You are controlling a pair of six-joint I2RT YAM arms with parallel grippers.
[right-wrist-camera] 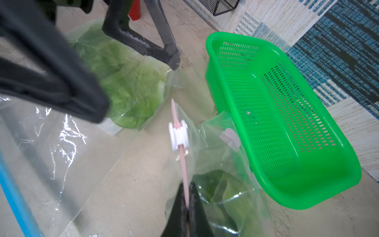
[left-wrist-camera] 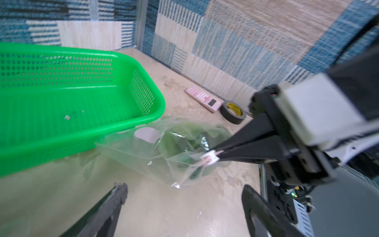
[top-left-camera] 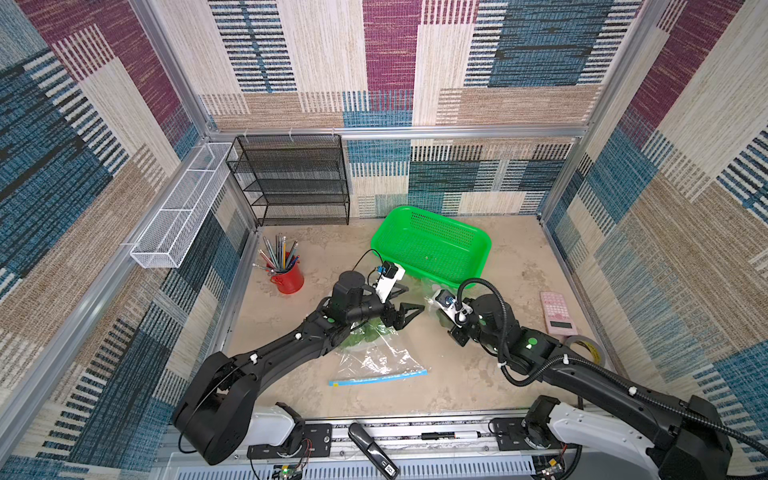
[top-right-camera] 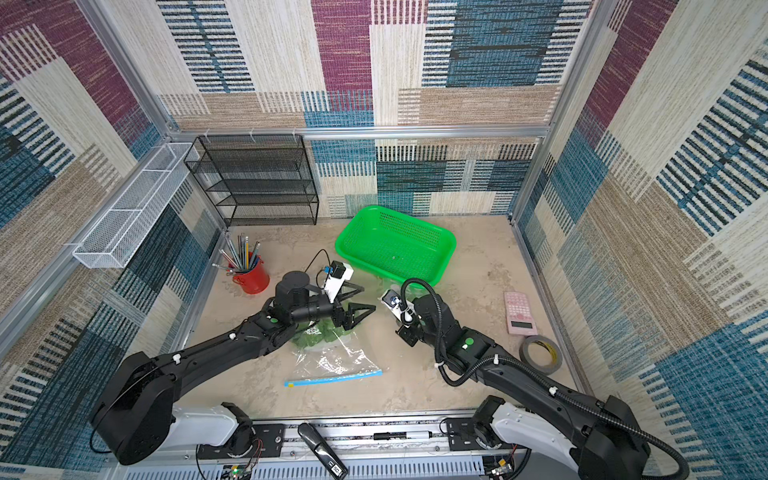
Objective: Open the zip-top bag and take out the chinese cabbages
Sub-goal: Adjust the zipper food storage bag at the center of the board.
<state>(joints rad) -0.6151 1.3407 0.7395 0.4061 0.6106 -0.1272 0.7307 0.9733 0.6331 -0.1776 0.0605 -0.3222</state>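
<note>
The right jaws are shut on the pink zip strip (right-wrist-camera: 183,164) of the zip-top bag (left-wrist-camera: 164,151), just near of the green basket (top-left-camera: 436,235); the left jaws gape empty. The chinese cabbages (right-wrist-camera: 231,195) lie bagged: opening apparently barely begun, removal outstanding.

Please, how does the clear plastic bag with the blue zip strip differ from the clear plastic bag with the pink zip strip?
1. The clear plastic bag with the blue zip strip lies flat on the table. The clear plastic bag with the pink zip strip stands bunched beside the green perforated basket.
2. The right gripper pinches the pink strip; nothing grips the blue-strip bag.
3. Only the pink strip carries a white slider.
Both bags hold green leaves.
</note>
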